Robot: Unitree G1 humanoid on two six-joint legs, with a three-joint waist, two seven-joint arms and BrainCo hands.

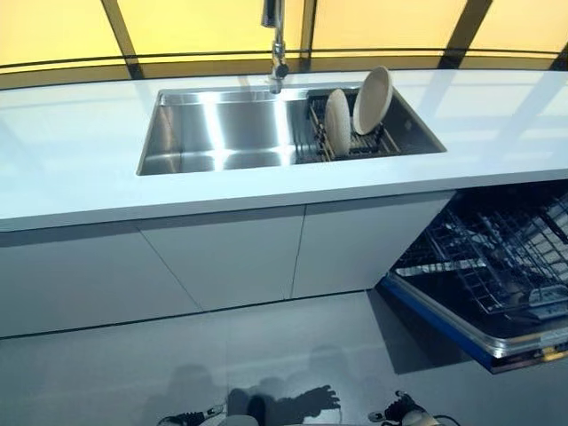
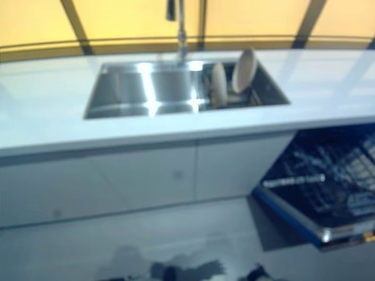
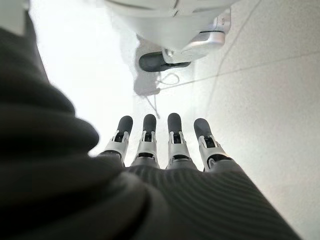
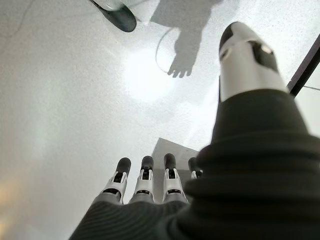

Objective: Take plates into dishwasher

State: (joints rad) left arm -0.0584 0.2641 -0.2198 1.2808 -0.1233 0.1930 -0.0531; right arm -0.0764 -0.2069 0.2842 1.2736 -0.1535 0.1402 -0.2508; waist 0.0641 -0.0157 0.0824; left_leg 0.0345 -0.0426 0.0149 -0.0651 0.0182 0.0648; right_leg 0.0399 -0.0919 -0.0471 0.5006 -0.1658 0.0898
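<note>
Two round cream plates stand on edge in a wire rack inside the steel sink. Dishwasher open, wire basket out. Left hand and right hand hang empty, fingers straight.

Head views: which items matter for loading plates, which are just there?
Job:
two plates, upright in the sink rack
dishwasher, door open, racks showing
left hand and right hand, both open, holding nothing

Background:
sink
faucet
countertop
cabinets
</note>
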